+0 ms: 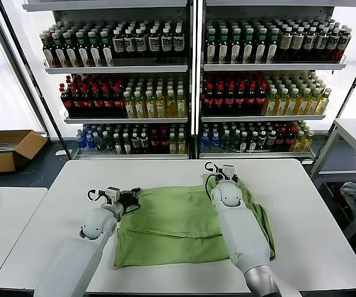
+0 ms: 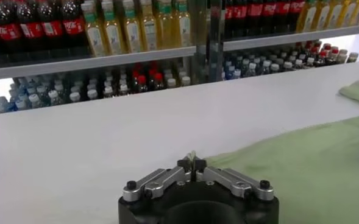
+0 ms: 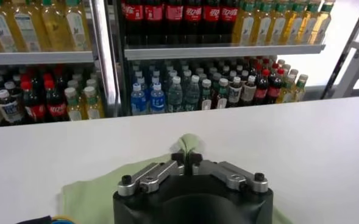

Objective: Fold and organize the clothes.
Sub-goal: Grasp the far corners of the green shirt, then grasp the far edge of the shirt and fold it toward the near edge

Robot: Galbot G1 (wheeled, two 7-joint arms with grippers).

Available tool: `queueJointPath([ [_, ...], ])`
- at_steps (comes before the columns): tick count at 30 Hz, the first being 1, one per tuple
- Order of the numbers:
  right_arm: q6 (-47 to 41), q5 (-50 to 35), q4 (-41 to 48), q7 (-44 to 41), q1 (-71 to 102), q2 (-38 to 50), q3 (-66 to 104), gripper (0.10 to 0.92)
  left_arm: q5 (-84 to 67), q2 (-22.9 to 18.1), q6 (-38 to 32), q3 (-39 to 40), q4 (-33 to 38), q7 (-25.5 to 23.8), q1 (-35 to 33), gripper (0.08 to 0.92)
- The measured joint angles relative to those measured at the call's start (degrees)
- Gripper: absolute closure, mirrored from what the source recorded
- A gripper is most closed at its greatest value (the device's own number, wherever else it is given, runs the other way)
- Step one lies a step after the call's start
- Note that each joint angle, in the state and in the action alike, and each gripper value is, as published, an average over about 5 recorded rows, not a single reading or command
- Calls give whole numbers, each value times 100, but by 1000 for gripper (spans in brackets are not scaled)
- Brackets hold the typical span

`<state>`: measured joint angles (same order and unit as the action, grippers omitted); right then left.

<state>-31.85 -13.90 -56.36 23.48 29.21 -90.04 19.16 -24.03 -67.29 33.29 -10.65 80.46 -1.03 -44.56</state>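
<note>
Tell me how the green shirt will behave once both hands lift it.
Likely floppy: the shirt lies flat and creased. The left hand and right hand pinch only edges, so the middle should sag. Probably light.

The shirt (image 1: 178,226) lay spread on the table (image 1: 308,210), toward its near edge. Shelves of bottles (image 1: 190,80) stood behind the table; a cardboard box (image 1: 8,150) sat far left.
</note>
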Motion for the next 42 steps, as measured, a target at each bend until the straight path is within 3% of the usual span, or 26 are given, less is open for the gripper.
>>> queueJointPath([
  [23,-6,-58,-1241,-190,296,205,-147,918,-120,244,-109,-425,882,82,-436,908],
  [42,241,-60,-2089,-525,729,716,-119,918,1,101,-354,-812,1415,181,-783,908],
])
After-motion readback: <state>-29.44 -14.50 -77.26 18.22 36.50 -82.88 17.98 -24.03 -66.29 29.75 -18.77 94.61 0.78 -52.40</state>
